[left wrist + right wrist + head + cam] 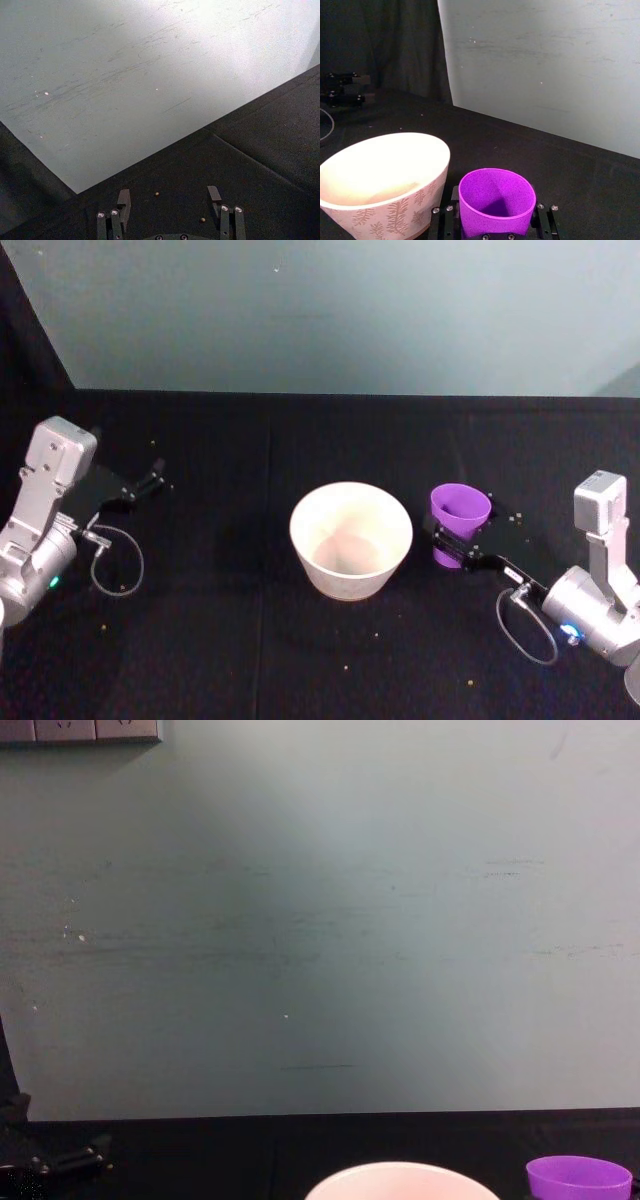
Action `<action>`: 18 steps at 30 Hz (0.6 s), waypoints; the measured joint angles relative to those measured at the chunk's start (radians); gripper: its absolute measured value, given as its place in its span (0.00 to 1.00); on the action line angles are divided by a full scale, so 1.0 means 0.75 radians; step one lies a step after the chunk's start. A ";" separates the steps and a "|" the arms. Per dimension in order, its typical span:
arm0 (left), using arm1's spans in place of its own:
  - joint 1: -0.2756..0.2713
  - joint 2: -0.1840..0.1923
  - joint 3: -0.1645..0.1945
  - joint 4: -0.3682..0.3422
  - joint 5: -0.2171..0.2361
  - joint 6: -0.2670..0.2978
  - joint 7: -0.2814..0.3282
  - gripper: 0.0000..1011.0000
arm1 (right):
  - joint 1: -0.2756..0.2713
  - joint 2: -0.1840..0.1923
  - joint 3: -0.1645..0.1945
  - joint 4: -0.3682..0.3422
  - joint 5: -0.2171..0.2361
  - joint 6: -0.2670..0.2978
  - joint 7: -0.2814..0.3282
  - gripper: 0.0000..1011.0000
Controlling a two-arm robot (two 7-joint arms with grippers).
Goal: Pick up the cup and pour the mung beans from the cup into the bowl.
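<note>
Cup (460,510) upright right of tabletop centre, just beside bowl (350,580), right gripper (458,545) fingers clamped on it; left gripper (152,478) parked near left edge, fingers apart; risk: tilting too low clips bowl rim, scattering beans.

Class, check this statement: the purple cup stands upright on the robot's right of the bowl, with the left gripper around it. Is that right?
No. The head view shows the right gripper, not the left, around the purple cup; the left gripper sits open far to the left. The cup does stand upright right of the bowl.
</note>
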 joint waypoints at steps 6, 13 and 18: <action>0.000 0.000 0.000 0.000 0.000 0.000 0.000 0.99 | -0.026 0.017 0.019 -0.070 -0.038 0.001 -0.020 0.75; 0.000 0.000 0.000 0.000 0.000 0.000 0.000 0.99 | -0.062 0.046 0.065 -0.208 -0.069 0.036 -0.054 0.75; 0.000 0.000 0.000 0.000 0.000 0.000 0.000 0.99 | -0.076 0.071 0.113 -0.332 -0.071 0.100 -0.075 0.75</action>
